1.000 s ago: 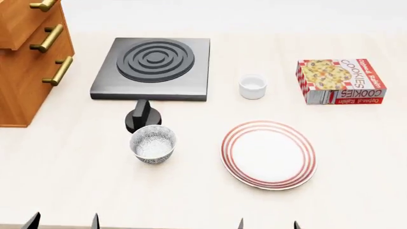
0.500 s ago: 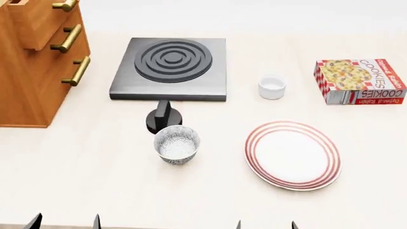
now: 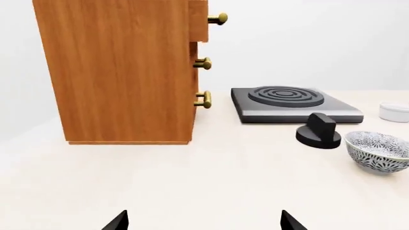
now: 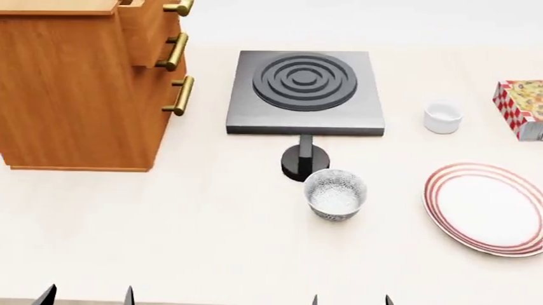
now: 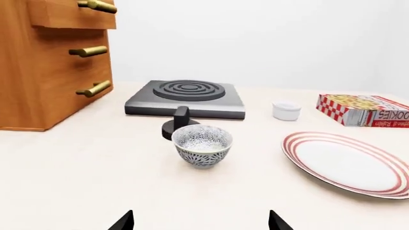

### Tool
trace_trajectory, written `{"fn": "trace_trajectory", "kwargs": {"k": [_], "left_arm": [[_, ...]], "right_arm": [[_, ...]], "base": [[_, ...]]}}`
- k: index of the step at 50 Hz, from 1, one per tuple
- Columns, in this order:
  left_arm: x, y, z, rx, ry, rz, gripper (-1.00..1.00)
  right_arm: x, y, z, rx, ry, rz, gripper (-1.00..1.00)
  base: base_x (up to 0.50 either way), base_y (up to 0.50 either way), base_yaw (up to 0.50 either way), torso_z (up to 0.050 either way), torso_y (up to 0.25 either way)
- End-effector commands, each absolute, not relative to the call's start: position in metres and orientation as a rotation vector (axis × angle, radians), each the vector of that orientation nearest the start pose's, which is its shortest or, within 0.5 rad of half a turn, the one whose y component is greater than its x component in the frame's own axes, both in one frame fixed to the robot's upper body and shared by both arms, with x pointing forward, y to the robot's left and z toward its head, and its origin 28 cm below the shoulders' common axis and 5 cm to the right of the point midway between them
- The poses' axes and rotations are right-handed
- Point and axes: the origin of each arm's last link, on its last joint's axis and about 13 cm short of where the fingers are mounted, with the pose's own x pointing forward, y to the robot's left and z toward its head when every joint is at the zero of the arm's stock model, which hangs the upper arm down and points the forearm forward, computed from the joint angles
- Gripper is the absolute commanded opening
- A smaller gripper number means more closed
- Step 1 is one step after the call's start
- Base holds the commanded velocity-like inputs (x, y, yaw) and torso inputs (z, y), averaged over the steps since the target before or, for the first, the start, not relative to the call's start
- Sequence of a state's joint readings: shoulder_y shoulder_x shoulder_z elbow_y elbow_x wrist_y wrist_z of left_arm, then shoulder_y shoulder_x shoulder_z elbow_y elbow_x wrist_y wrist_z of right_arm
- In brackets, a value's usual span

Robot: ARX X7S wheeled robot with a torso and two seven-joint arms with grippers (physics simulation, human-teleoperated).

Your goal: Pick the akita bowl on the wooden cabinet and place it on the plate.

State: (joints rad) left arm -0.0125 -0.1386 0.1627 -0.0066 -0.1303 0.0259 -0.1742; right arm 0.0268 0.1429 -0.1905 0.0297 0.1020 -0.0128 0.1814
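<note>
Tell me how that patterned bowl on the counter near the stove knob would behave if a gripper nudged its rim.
The patterned bowl narrows to a small foot under a wide rim, so a push high up may tip it rather than slide it. It looks rigid and glazed, probably slippery against fingers. Being round, it might roll toward the knob or plate if it goes over.

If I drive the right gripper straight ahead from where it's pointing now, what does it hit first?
Most likely the patterned bowl on the table, which sits nearly dead ahead between the open right gripper fingertips' line, with the black knob and stove behind it. Depth is uncertain.
</note>
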Motion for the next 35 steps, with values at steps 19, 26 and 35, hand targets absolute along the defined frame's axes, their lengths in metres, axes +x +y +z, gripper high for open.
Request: {"fn": "trace_trajectory", "kwargs": {"k": [19,26,35], "left_arm": [[0.2103,0.2055,0.0146,0.006,-0.009,0.014,1.00],[0.2103,0.2055,0.0146,0.007,-0.009,0.013,1.00],[0.2103,0.2055,0.0146,0.007,-0.009,0.014,1.00]], "right_arm": [[0.2130,-0.0949,0.0116,-0.022,0.001,-0.003,1.00],[0.2134,-0.0948,0.0112,-0.026,0.001,-0.005,1.00],[0.2130,-0.0951,0.0112,-0.040,-0.005,-0.019,1.00]], "base": [[0.00,0.40,0.00,0.000,0.000],[0.00,0.00,0.00,0.000,0.000],[0.00,0.02,0.00,0.000,0.000]]}}
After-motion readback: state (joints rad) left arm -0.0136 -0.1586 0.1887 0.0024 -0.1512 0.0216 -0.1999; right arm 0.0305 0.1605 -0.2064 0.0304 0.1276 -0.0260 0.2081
